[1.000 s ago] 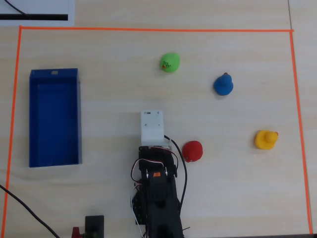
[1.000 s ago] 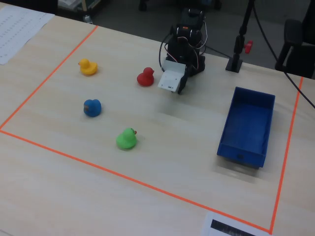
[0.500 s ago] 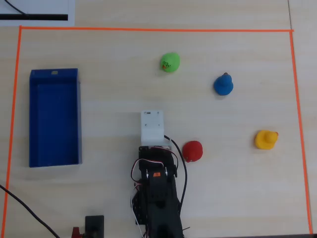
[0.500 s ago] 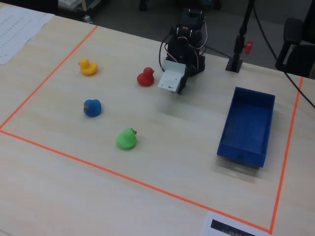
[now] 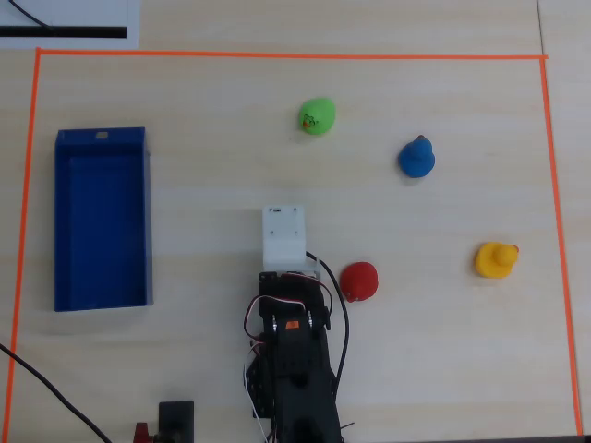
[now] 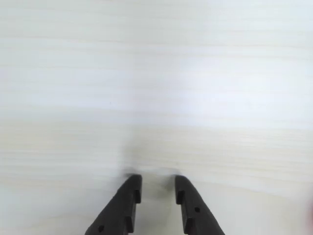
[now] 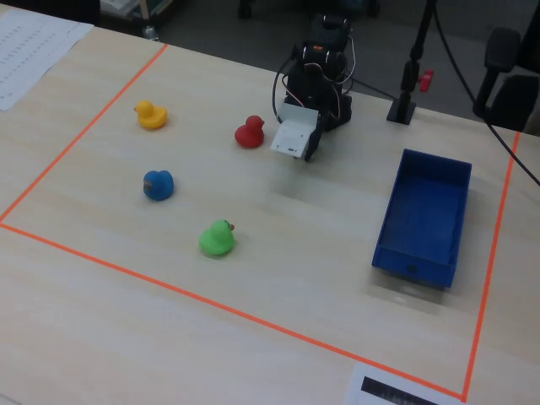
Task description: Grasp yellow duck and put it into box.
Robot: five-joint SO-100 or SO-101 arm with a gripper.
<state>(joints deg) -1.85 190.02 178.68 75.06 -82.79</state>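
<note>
- My claw (image 6: 157, 188): fingers slightly parted, nothing between them, only bare table below in the wrist view.
- Overhead view: yellow duck (image 5: 496, 259) sits at about 3 o'clock from me, well apart, beyond the red duck (image 5: 359, 279).
- Box (image 5: 138, 221) lies opposite, at 9 o'clock, long axis 12-to-6.
- Next I swing toward 3.

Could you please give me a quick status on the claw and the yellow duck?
Claw slightly open, empty, over bare table. Yellow duck untouched, far from the box. Red duck beside the arm.
</note>
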